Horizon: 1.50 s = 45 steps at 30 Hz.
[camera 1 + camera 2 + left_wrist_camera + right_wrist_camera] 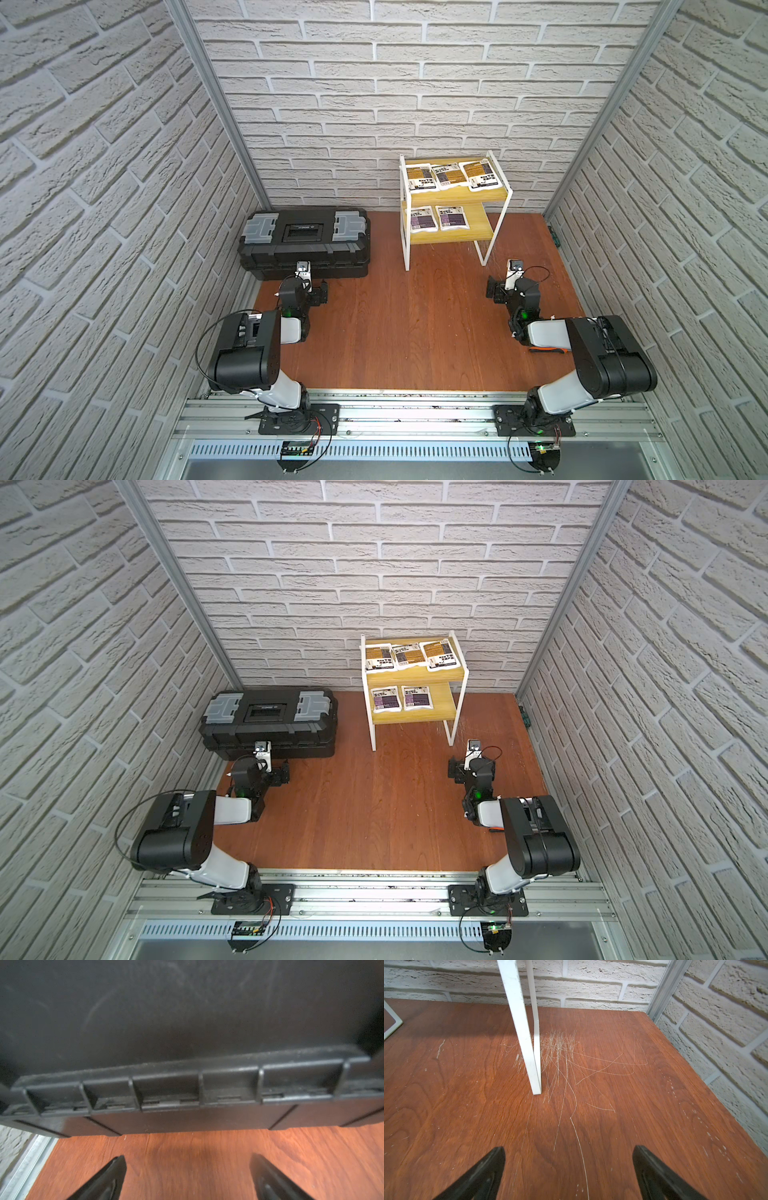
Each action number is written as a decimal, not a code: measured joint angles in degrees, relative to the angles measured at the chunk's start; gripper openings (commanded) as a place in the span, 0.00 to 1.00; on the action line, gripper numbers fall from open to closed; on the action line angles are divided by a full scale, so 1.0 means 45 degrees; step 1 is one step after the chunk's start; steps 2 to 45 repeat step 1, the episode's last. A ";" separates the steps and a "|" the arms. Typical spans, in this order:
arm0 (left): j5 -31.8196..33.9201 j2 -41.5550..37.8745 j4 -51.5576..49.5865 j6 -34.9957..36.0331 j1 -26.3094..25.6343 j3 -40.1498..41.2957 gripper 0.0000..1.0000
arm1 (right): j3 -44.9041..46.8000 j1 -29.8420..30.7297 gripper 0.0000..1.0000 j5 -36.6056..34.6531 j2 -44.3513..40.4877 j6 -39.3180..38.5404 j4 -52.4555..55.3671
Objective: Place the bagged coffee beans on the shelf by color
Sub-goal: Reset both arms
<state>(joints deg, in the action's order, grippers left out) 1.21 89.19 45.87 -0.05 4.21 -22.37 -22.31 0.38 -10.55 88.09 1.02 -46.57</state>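
Topping your shelf (478,226) are orange bags (444,176), purple bags (451,218) lying below. Your left gripper (187,1156) and right gripper (569,1148) are gaping empty.

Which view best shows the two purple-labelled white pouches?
The top views: both purple-labelled white pouches lie unobstructed on the white-framed shelf's lower yellow board. The wrist views show neither: right sees only a white shelf leg, left only the black plastic toolbox.

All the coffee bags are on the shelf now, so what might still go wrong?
The right claw sits open just in front of a leg of the shelf; swinging forward, it might bump it and shake the bags. The right-hand orange bag lies near the top board's front edge, so it might slide off.
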 measured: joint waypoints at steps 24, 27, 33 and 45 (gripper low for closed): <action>0.0000 0.0000 0.0000 0.0000 0.0000 0.0000 0.98 | 0.0000 0.0000 1.00 0.0010 0.0000 0.0000 0.0024; 0.0000 0.0000 0.0000 0.0000 0.0000 0.0000 0.98 | 0.0000 0.0000 1.00 0.0010 0.0000 0.0000 0.0024; 0.0000 0.0000 0.0000 0.0000 0.0000 0.0000 0.98 | 0.0000 0.0000 1.00 0.0010 0.0000 0.0000 0.0024; 0.0000 0.0000 0.0000 0.0000 0.0000 0.0000 0.98 | 0.0000 0.0000 1.00 0.0010 0.0000 0.0000 0.0024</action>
